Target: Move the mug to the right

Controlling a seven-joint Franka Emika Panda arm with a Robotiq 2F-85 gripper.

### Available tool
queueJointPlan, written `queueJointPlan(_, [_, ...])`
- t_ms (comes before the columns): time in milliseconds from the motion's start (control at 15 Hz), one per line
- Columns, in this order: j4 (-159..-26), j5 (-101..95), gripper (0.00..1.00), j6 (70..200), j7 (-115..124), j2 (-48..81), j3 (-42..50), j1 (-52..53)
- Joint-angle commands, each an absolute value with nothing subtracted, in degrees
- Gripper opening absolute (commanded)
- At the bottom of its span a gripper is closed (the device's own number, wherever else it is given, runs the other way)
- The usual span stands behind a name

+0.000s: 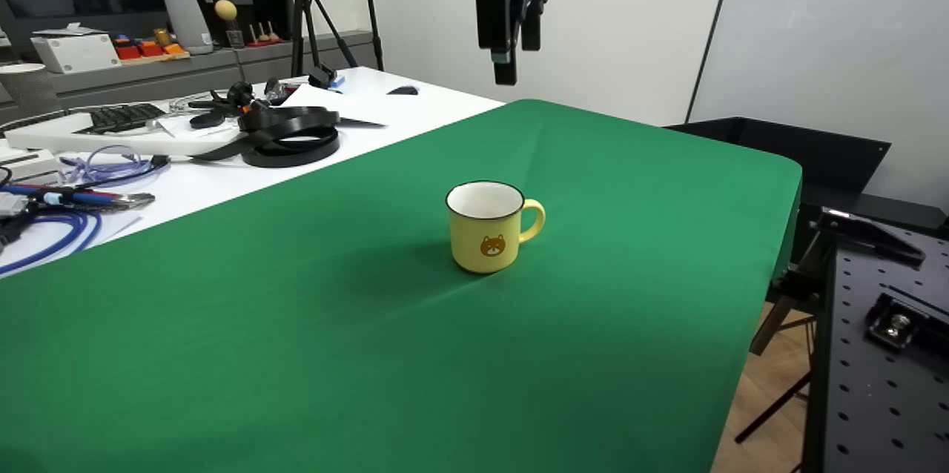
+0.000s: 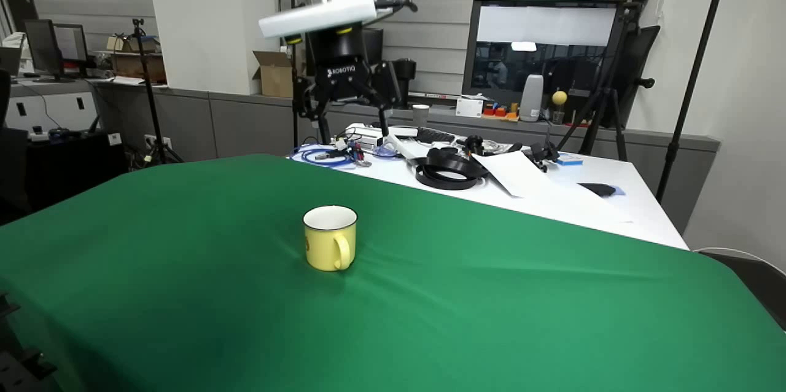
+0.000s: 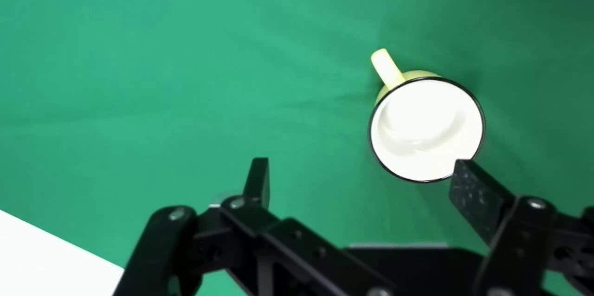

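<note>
The small yellow mug (image 1: 474, 245) stands upright on the green cloth (image 1: 296, 354). It has a black rim, a white interior, a bear face on its side and one loop handle. It also shows in an exterior view (image 2: 322, 247) with the handle towards that camera. In the wrist view the mug (image 3: 424, 122) is seen from above, its handle pointing up-left. My gripper (image 3: 362, 164) is open and empty. Its right finger overlaps the mug's lower rim in that view. In both exterior views the gripper (image 1: 517, 64) (image 2: 355, 134) hangs well above the cloth, apart from the mug.
A white table (image 2: 614, 214) adjoins the green-covered one. It holds a black belt coil (image 1: 293, 139), blue cables (image 1: 55, 236), a keyboard (image 1: 126, 117) and papers. A black perforated metal plate (image 1: 882, 384) stands beside the green table's edge. A tripod (image 1: 304, 21) stands behind.
</note>
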State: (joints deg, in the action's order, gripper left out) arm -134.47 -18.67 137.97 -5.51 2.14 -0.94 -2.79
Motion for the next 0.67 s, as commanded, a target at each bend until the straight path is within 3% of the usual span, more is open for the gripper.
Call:
queueJointPlan(0, [-131.02, -15.48, 1.00, 141.49, -10.95, 10.33, -0.77, -1.67])
queueJointPlan(600, [-126.12, -14.42, 1.00, 146.77, -19.47, 22.47, -1.26, -2.84])
